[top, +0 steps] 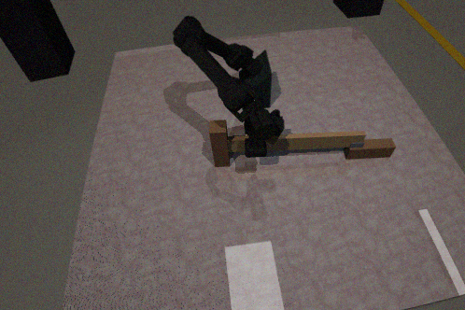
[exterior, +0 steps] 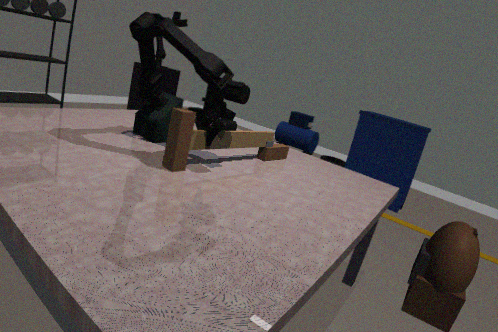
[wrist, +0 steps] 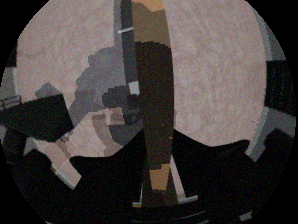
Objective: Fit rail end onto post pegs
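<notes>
Rail: the long wooden rail [top: 322, 140] [exterior: 250, 139] [wrist: 155, 100] is raised off the surface [top: 163, 222] [exterior: 300, 208] [wrist: 220, 80] and appears level in the exterior view. In the top view it runs roughly parallel to the surface's upper edge. Its far end sits at the grey bracket [top: 357, 145] [exterior: 270, 143] on the low wooden block [top: 373, 148] [exterior: 274, 153], toward the right edge.

Joint: the near end is at the short upright post [top: 220, 145] [exterior: 179, 140], toward the left edge. In the top view a narrow dark line shows between rail and post; full contact cannot be confirmed. The pegs cannot be made out, so their depth in the holes cannot be judged.

Claw: the claw [top: 256, 148] [exterior: 214, 138] [wrist: 156, 129] is closed on the rail, near the post. In the wrist view its fingers stand on either side of the wood. They grip the rail.

Arm: the black arm [top: 207, 63] [exterior: 187, 45] is bent high and reaches down to the rail from its base, near the surface's upper edge in the top view.

Surroundings: a white patch [top: 254, 274] lies toward the lower edge, and a pale strip [top: 441, 250] lies near the lower right corner.
</notes>
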Available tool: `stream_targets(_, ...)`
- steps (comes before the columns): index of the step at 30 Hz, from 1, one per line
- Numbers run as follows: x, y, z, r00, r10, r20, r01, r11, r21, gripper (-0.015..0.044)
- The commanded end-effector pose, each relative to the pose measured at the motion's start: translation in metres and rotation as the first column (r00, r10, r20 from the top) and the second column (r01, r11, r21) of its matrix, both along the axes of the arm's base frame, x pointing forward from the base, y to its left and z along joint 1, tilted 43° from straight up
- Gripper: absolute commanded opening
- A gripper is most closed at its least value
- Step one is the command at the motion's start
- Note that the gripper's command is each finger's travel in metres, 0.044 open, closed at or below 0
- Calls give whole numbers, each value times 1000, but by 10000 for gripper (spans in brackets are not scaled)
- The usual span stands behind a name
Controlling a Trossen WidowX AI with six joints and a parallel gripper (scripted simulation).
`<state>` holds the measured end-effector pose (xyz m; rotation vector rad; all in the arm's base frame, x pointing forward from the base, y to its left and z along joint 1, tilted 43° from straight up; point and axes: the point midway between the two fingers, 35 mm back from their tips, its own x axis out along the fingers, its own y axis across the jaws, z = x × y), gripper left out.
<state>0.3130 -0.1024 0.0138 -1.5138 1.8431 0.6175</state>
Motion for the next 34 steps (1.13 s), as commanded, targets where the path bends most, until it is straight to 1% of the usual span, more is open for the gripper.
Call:
stream_targets(1,0,0,0,1000,0,-2,0,1000,-1,210)
stream_targets(10,0,0,0,1000,0,-2,0,1000,-1,440)
stream_targets(16,0,2,0,1000,1,-2,-1,1000,-1,440)
stream_targets(19,7,33,1,1000,2,-4,-2,1000,-3,440)
stream_targets(21,9,42,1,1000,3,-5,-3,1000,-6,440)
stream_targets(34,9,42,1,1000,3,-5,-3,1000,-6,440)
